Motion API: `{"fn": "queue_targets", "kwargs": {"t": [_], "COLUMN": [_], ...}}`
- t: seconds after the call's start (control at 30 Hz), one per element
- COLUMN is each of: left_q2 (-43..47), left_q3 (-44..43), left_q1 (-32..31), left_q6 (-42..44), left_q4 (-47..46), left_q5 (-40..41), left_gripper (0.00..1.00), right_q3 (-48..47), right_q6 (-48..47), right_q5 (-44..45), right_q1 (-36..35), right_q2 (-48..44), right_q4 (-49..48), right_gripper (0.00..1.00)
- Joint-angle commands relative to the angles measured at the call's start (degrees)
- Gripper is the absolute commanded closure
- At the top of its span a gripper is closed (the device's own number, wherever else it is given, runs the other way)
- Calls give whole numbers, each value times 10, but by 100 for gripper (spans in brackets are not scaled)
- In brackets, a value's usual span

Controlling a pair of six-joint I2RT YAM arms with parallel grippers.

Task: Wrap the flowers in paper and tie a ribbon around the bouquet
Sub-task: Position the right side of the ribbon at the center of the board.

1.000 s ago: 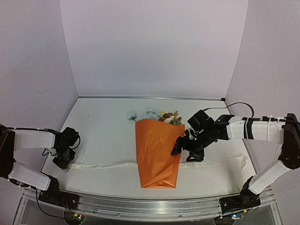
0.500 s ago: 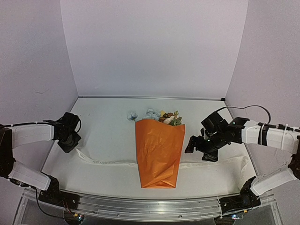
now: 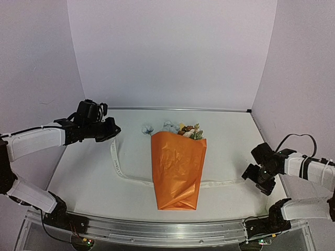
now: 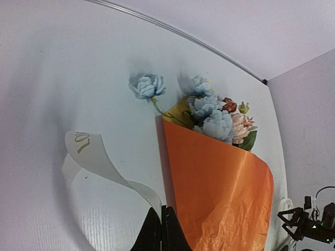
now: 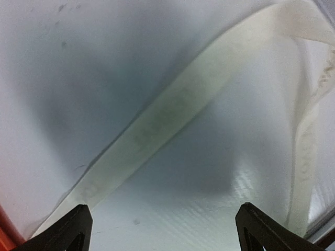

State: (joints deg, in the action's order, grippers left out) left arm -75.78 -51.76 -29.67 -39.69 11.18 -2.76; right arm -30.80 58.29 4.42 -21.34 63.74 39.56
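left gripper (image 3: pixel 113 131) was pinched shut on the ribbon (image 3: pixel 119 170), raised over the far-left part of the table (image 3: pixel 78 183). the ribbon dropped from it to the surface, passed under the bouquet (image 3: pixel 178 167) and came out on the right. right gripper (image 5: pixel 163 209) had its fingers wide apart and held nothing, low over the ribbon's right stretch near the table's right edge. the bouquet lay flat mid-table, narrow end toward the arms, flowers (image 3: pixel 186 129) showing at the far end. one blue bloom (image 3: pixel 147 128) lay just left of the cone's mouth.
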Motion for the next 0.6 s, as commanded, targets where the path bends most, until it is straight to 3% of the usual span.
{"fn": "queue_targets", "kwargs": {"t": [0.0,0.23,0.5,0.57], "left_q2": [-13,-23,-19,-20], "left_q3": [-24,-32,-25,-25], "left_q1": [0,-20,-54,-65], "left_q6": [52,77,76,77], "left_q4": [-35,-67,-99,-102], "left_q5": [-96,-162,-157,-150], "left_gripper": [100,100,100,100], "right_q3": [17,-45,-62,-63], "right_q6": [17,21,108,121], "right_q5": [115,53,48,44], "right_q1": [48,126,130,130], "right_q2": [-39,44,122,141], "right_q4": [39,27,-21,-28], "right_gripper": [2,2,3,7]}}
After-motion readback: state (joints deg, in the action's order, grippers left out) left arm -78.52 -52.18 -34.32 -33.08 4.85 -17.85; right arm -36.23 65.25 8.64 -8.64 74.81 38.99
